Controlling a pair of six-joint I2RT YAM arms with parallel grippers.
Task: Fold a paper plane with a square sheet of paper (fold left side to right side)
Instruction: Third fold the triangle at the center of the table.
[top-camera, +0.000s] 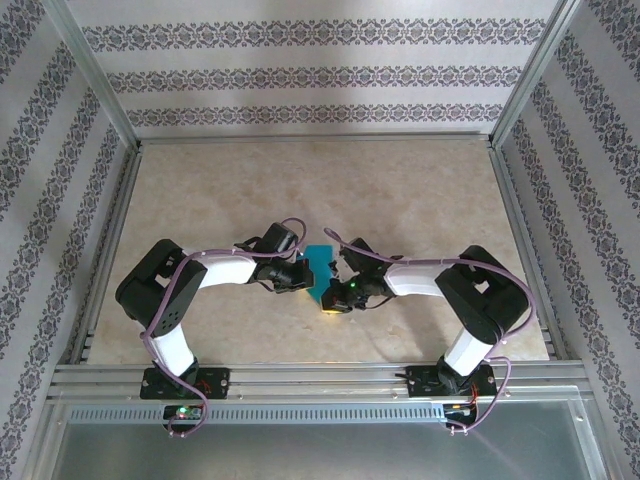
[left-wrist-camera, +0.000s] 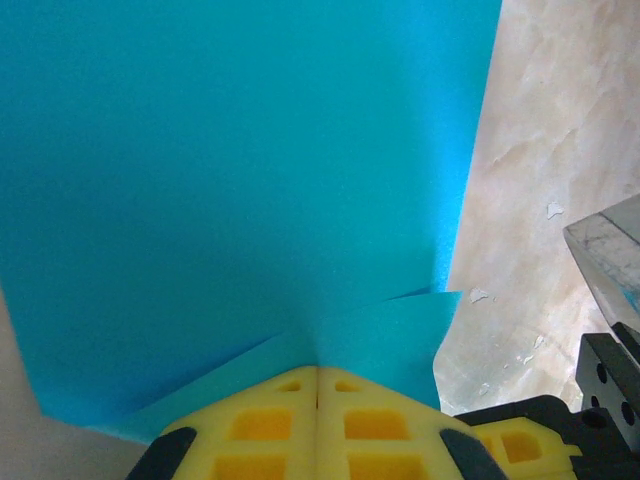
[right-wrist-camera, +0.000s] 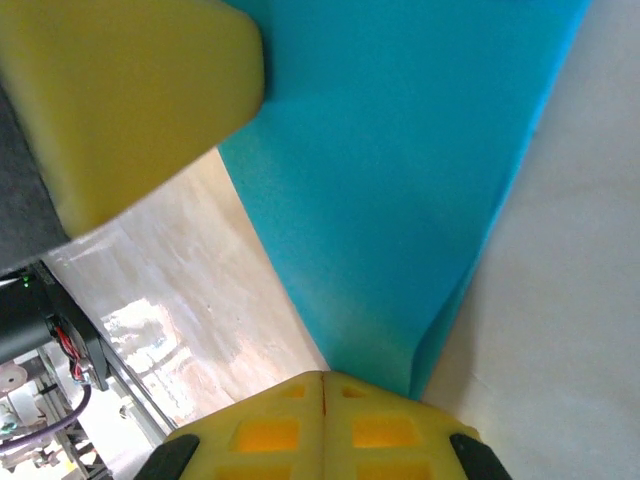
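Note:
The square sheet of paper (top-camera: 320, 260) is teal-blue and lies between both grippers on the middle of the table. It is doubled over, not a paper plane shape. In the left wrist view the sheet (left-wrist-camera: 250, 180) spreads out ahead with a second layer fanning from the tips. My left gripper (left-wrist-camera: 318, 372) is shut with the paper pinched at its seam, and from above this gripper (top-camera: 305, 280) sits at the sheet's left. My right gripper (right-wrist-camera: 323, 376) is shut on the paper (right-wrist-camera: 400, 180) too, at the sheet's near right (top-camera: 330, 298). A left finger (right-wrist-camera: 130, 100) looms close by.
The beige marbled table (top-camera: 300, 180) stretches far behind the sheet. Aluminium rails (top-camera: 320, 375) run along the near edge and both sides, with patterned walls beyond. Part of the right gripper's body (left-wrist-camera: 530, 440) is close at the lower right of the left wrist view.

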